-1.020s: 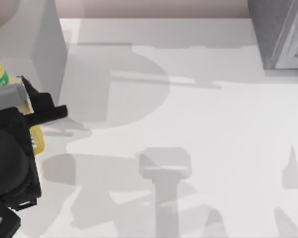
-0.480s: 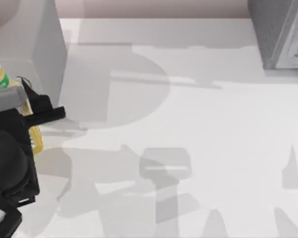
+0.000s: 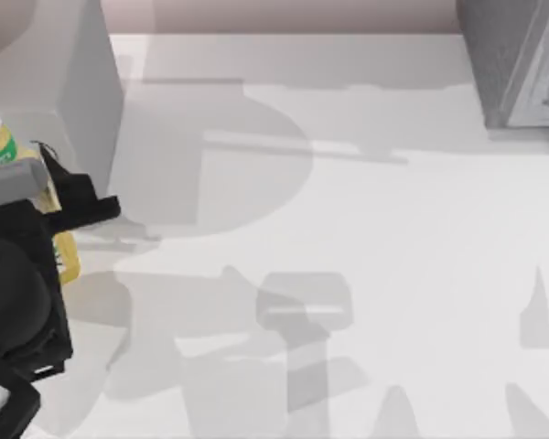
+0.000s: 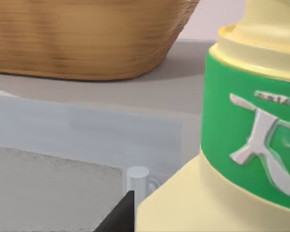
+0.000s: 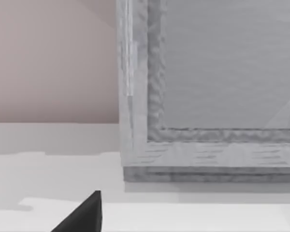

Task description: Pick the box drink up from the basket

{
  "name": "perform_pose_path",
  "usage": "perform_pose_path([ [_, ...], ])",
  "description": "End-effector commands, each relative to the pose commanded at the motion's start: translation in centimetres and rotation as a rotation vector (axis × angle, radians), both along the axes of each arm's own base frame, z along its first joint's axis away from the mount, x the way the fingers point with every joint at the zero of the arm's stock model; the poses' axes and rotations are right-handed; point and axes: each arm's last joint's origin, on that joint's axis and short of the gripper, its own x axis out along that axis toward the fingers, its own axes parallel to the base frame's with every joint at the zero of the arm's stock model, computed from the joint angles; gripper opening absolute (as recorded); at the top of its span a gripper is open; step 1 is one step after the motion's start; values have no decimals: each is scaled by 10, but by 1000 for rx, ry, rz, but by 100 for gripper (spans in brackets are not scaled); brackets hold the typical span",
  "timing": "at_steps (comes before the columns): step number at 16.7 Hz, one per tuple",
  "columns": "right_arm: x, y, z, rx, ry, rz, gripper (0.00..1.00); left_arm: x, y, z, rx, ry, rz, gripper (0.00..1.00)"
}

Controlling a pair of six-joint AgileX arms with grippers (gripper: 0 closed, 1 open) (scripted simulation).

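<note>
So, near edge first: your left gripper (image 3: pixel 50 197) sits at the table's (image 3: pixel 348 229) far left, black wrist bulk below it, and it looks clamped on the drink (image 3: pixel 0 151) — carton body pinned between the fingers, white cap and green band poking out past them. In the left wrist view the drink (image 4: pixel 241 145) is right up against the camera, a dark fingertip (image 4: pixel 118 215) just beside its lower body; the basket (image 4: pixel 87 38) stands well behind, apart from it. So the drink's out of the basket and held over the table, I'd judge.

Handling: prob. light, thin carton walls, a bit slick. They'll dent if you squeeze hard, so keep the grip on the flat yellow sides below the band, not on the neck or cap. Keep it upright; a tilt could let it slip.

Right arm's parked far right by the grey box (image 3: pixel 517 59); can't tell its fingers' state.
</note>
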Motion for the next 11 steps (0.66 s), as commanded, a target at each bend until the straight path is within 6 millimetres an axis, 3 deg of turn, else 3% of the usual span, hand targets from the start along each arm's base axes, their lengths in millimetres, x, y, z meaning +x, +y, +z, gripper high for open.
perform_pose_path([
  [5,0,0,0,0,0,0,100,0,0,0,0,0,0,98],
  [11,0,0,0,0,0,0,100,0,0,0,0,0,0,100],
])
